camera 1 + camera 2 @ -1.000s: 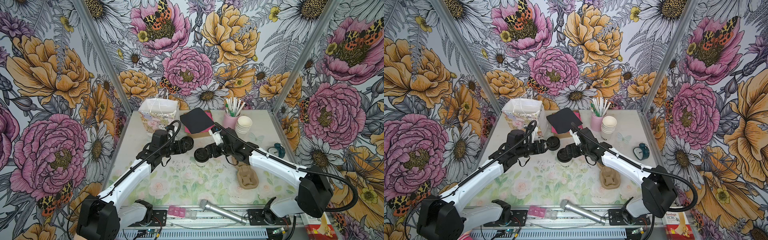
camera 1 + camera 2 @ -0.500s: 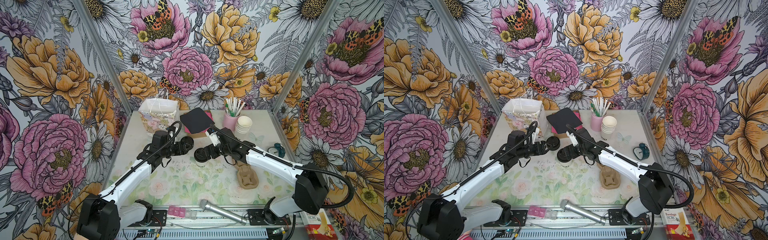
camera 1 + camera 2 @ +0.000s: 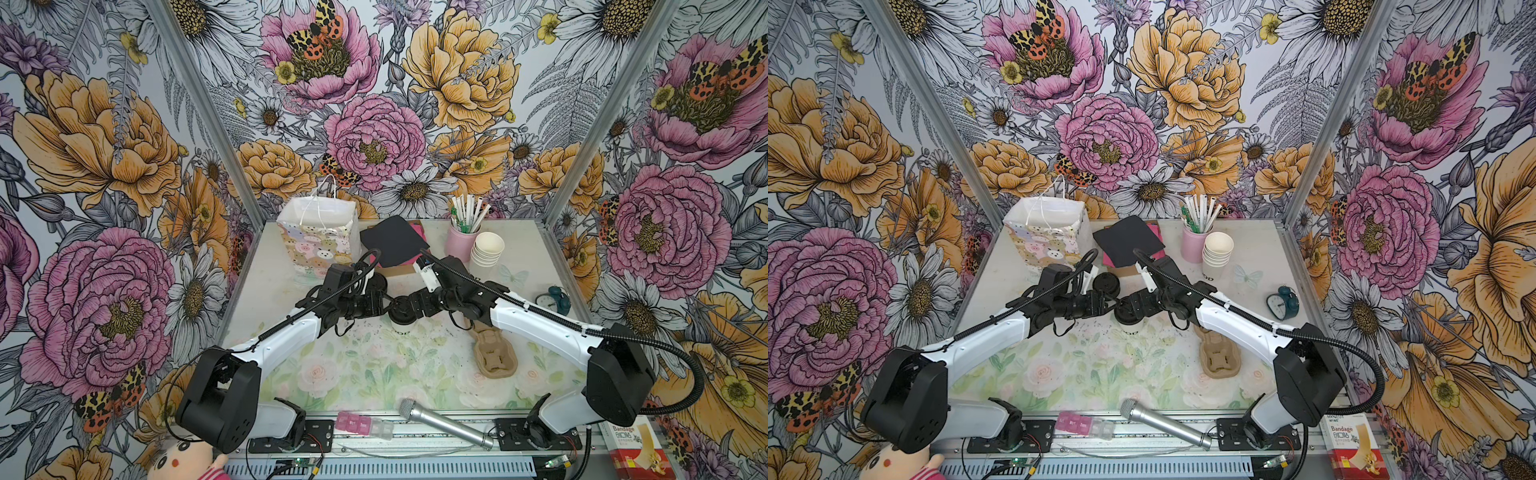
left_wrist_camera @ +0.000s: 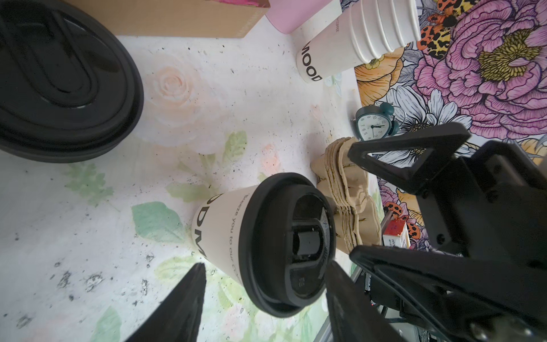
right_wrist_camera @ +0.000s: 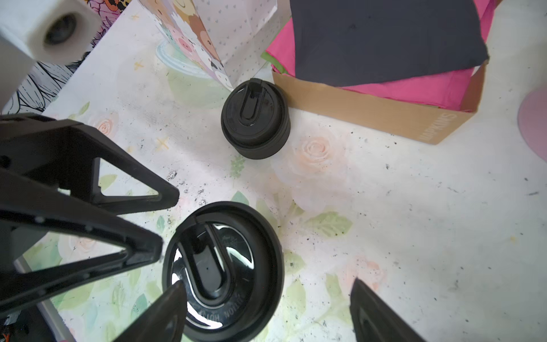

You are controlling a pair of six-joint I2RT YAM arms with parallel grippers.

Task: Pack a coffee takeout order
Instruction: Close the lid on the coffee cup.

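1. In a top view, your white paper cup (image 3: 402,329) stands mid-frame with the round black lid (image 3: 401,314) on it. The left gripper (image 3: 384,305) and right gripper (image 3: 409,307) meet over it. The black napkin (image 3: 392,241) lies flat on the pink napkins (image 3: 415,232) at upper centre, beside the printed gift bag (image 3: 318,239). Lidding looks done. The napkin and the bagging look left to you.
2. In the left wrist view, the cup sits at lower centre, a matte paper wall with black lettering under a glossy moulded rim. The left jaws stand apart on either side of the lid and grip nothing. You cannot tell from here whether the lid is snapped fully down.
3. In the right wrist view, the shiny lid fills the lower centre. The right jaws are spread wide and hold nothing. The spare lids (image 5: 256,118) are stacked at upper centre, against the cardboard box (image 5: 370,109).
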